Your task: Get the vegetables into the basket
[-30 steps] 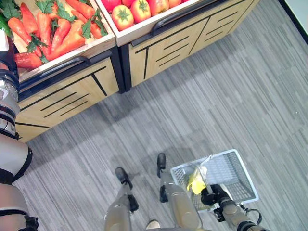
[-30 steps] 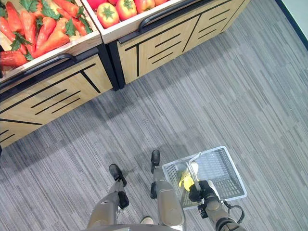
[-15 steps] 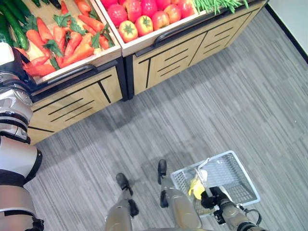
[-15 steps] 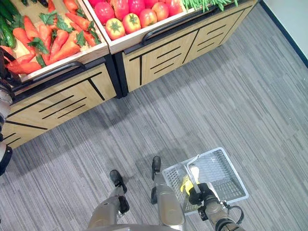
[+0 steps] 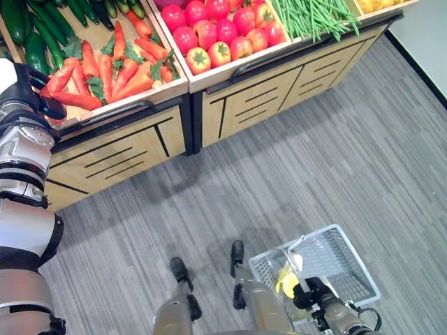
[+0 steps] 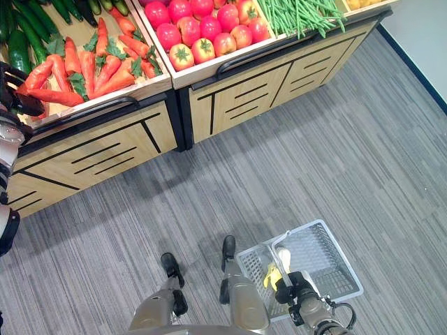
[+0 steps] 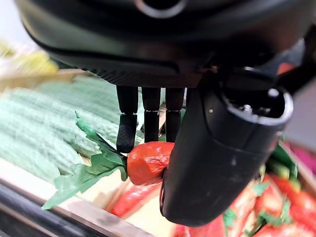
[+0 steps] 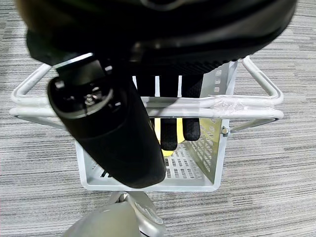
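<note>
On grey carpet before wooden produce bins [image 5: 140, 91], the left hand [image 5: 31, 87] pinches a carrot [image 7: 148, 162]; the right hand [image 6: 297, 289] grips the white basket's handles [image 8: 197, 106].

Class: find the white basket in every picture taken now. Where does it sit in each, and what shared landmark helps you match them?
Left eye view: basket, lower right, on the grey floor.
Right eye view: basket, lower right.
Left wrist view: not in it.
Right wrist view: basket, centre, its handles under the right hand.
Shared landmark: the yellow item inside the basket.
</note>
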Motion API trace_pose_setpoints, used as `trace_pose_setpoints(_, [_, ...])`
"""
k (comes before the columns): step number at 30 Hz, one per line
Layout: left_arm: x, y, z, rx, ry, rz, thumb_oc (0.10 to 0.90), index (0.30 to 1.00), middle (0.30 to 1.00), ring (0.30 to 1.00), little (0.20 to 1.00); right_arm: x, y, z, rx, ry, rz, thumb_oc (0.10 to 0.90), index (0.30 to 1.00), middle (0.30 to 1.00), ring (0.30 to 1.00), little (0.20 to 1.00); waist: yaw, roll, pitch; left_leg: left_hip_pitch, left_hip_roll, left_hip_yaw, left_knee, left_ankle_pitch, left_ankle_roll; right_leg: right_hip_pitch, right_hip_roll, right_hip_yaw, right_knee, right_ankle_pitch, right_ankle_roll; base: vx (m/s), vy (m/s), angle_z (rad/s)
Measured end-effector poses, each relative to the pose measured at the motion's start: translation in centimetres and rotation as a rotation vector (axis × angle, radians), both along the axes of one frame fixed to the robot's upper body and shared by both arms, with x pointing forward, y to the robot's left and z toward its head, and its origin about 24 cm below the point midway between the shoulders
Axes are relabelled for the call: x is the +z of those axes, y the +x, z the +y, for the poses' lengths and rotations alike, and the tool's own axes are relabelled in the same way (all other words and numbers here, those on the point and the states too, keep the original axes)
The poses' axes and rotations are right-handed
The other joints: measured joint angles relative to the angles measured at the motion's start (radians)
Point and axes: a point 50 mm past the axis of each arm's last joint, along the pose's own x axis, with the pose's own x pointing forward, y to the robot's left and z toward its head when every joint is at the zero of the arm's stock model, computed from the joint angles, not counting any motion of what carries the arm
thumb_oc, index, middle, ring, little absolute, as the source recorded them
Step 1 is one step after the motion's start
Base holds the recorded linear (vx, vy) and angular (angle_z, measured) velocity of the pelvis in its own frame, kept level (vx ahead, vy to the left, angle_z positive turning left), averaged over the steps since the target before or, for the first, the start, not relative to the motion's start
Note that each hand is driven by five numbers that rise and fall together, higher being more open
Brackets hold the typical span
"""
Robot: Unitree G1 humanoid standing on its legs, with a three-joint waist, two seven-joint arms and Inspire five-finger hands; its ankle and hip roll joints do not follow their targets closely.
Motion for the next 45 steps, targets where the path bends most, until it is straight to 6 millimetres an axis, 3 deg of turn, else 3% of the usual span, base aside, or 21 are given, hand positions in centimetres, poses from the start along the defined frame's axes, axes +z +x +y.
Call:
trace_pose_setpoints(4, [-0.6, 0.0, 0.0, -0.014, -0.094, -0.044, 0.4, 0.3, 0.3, 0.3, 0.3, 0.0, 0.0, 0.0, -0.002, 0.001, 0.002, 0.4, 0.3, 0.3, 0.3, 0.3, -0.001, 0.001, 0.0, 0.013, 0.002, -0.001, 0.0, 0.001, 0.0, 0.014, 0.002, -0.002, 0.0, 0.0, -0.001, 0.0, 0.0, 0.0])
trace_pose_setpoints(7, [-2.1, 0.3, -1.1, -0.087, -0.083, -0.025, 0.4, 0.3, 0.3, 0.3, 0.3, -0.2, -0.4, -0.1, -0.007, -0.001, 0.023, 0.4, 0.3, 0.3, 0.3, 0.3, 0.0, 0.007, -0.002, 0.053, 0.003, -0.012, 0.0, 0.0, -0.001, 0.06, 0.001, -0.013, 0.0, -0.007, -0.007, 0.01, -0.006, 0.1])
trace_pose_setpoints(8, [-3.4, 0.6, -2.3, -0.143, -0.124, -0.033, 0.4, 0.3, 0.3, 0.3, 0.3, -0.3, -1.1, -0.2, -0.015, -0.005, 0.045, 0.4, 0.3, 0.3, 0.3, 0.3, 0.005, 0.018, -0.008, 0.071, 0.004, -0.024, 0.0, -0.002, -0.005, 0.085, 0.0, -0.021, 0.0, -0.014, -0.008, 0.02, -0.005, 0.19])
trace_pose_setpoints(14, [-8.8, -0.1, -4.8, -0.266, -0.211, 0.025, 0.4, 0.3, 0.3, 0.3, 0.3, -0.8, -3.6, -1.3, -0.046, -0.037, 0.117, 0.4, 0.3, 0.3, 0.3, 0.3, 0.024, 0.074, -0.048, 0.127, 0.008, -0.049, -0.001, -0.021, -0.02, 0.154, 0.002, -0.044, -0.001, -0.04, -0.001, 0.0, -0.005, 0.13])
trace_pose_setpoints(20, [-14.3, -3.6, -8.4, -0.443, -0.35, 0.059, 0.4, 0.3, 0.3, 0.3, 0.3, -1.2, -5.9, -1.4, -0.056, -0.036, 0.195, 0.4, 0.3, 0.3, 0.3, 0.3, 0.043, 0.093, -0.102, 0.199, 0.007, -0.073, -0.005, -0.033, -0.014, 0.24, -0.001, -0.068, -0.001, -0.062, 0.006, -0.04, -0.006, 0.12])
trace_pose_setpoints(25, [-17.0, -6.2, -10.2, -0.507, -0.456, 0.081, 0.4, 0.3, 0.3, 0.3, 0.3, -1.4, -6.6, -1.4, -0.048, -0.034, 0.226, 0.4, 0.3, 0.3, 0.3, 0.3, 0.052, 0.098, -0.127, 0.22, 0.002, -0.091, -0.006, -0.044, -0.019, 0.271, -0.008, -0.082, -0.006, -0.077, 0.018, -0.04, -0.012, 0.11])
trace_pose_setpoints(32, [-19.5, -8.7, -12.2, -0.55, -0.679, 0.077, 0.4, 0.3, 0.3, 0.3, 0.3, -1.5, -7.2, -1.5, -0.044, -0.039, 0.249, 0.4, 0.3, 0.3, 0.3, 0.3, 0.073, 0.11, -0.159, 0.246, -0.006, -0.107, -0.006, -0.05, -0.008, 0.306, -0.018, -0.096, -0.006, -0.087, 0.027, -0.04, -0.009, 0.08])
trace_pose_setpoints(33, [-19.9, -10.4, -12.9, -0.572, -0.775, 0.041, 0.4, 0.3, 0.3, 0.3, 0.3, -1.4, -7.2, -1.5, -0.041, -0.042, 0.25, 0.4, 0.3, 0.3, 0.3, 0.3, 0.073, 0.114, -0.166, 0.256, -0.009, -0.109, -0.006, -0.052, -0.007, 0.317, -0.021, -0.099, -0.006, -0.088, 0.028, -0.04, 0.001, 0.07])
trace_pose_setpoints(34, [-20.1, -10.8, -13.4, -0.603, -0.795, 0.059, 0.4, 0.3, 0.3, 0.3, 0.3, -1.5, -7.6, -1.6, -0.044, -0.043, 0.262, 0.4, 0.3, 0.3, 0.3, 0.3, 0.078, 0.115, -0.172, 0.261, -0.01, -0.113, -0.006, -0.054, -0.004, 0.323, -0.021, -0.102, -0.006, -0.089, 0.029, -0.04, 0.006, 0.11])
trace_pose_setpoints(45, [-21.2, -13.1, -15.2, -0.674, -0.99, 0.063, 0.4, 0.3, 0.3, 0.3, 0.3, -1.6, -8.8, -1.7, -0.041, -0.047, 0.292, 0.4, 0.3, 0.3, 0.3, 0.3, 0.094, 0.118, -0.198, 0.272, -0.026, -0.136, -0.006, -0.067, 0.011, 0.349, -0.039, -0.124, -0.006, -0.1, 0.044, -0.04, 0.027, 0.07])
